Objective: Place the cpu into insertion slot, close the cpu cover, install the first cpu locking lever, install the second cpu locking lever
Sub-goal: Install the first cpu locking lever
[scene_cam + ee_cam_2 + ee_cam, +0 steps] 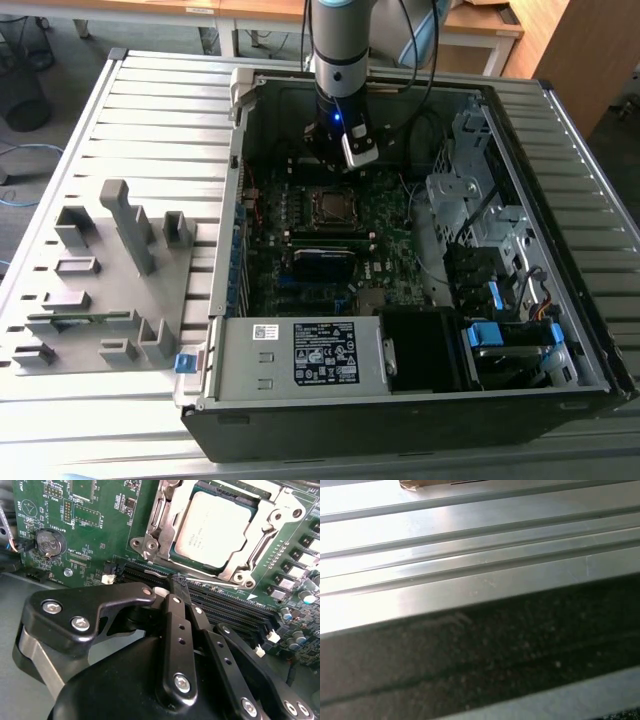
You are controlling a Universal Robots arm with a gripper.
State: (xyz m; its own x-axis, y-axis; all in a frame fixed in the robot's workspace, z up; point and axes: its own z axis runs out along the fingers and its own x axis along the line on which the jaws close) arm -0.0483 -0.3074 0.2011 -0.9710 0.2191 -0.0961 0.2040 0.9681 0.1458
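CPU (212, 527): flat square chip with a dull silver-grey matte top. It is sitting in the insertion slot (230, 491) near the middle of the green motherboard (90, 540), inside the open computer case (560, 130).

CPU cover (272, 527): thin bright stamped-steel frame. I am reading it as lying down around the chip, with its window showing the chip's top.

Gripper (178, 582): black, bolted links. I am seeing its fingers drawn together at the tips with nothing between them.

Relation: in the second wrist view the chip is lying straight ahead of the fingertips, apart from them, with the long black memory slots (235, 610) running crosswise beneath the fingertips.
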